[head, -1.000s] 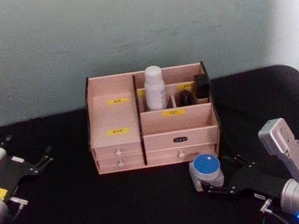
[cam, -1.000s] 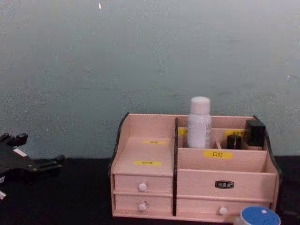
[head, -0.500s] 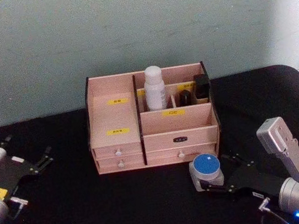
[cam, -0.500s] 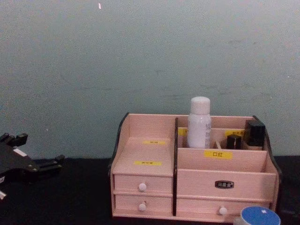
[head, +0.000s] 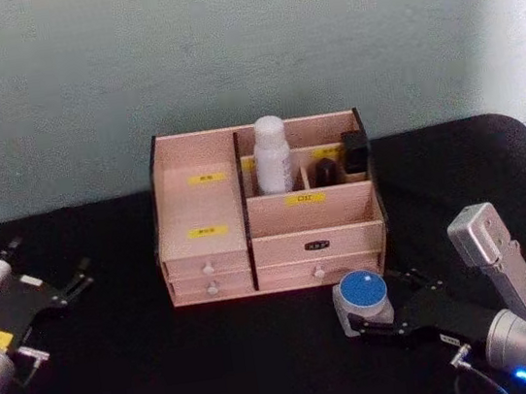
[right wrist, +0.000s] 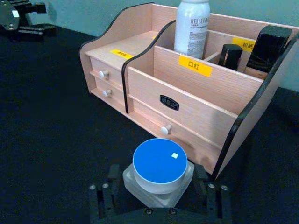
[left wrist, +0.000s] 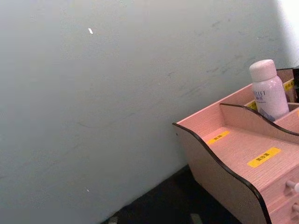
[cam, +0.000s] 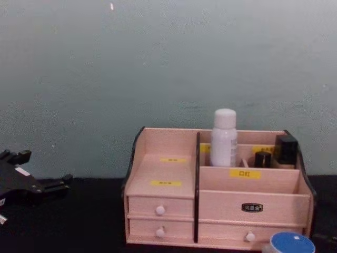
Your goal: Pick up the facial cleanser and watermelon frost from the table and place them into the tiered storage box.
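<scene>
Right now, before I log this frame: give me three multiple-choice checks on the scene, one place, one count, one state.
1. Where is the blue-lidded jar relative to the tiered storage box?
A) in its top tier
B) in front of its right drawers
C) behind it
2. How many white drawer knobs show on the box?
A) three
B) five
C) none
3. How does the white bottle stand?
A) lying on the table
B) upside down
C) upright in a back compartment

B: the jar sits before the right drawers at the right gripper; the left gripper is parked far left.
A: two knobs on the left, one on the right.
C: its cap points up behind the front wall.
</scene>
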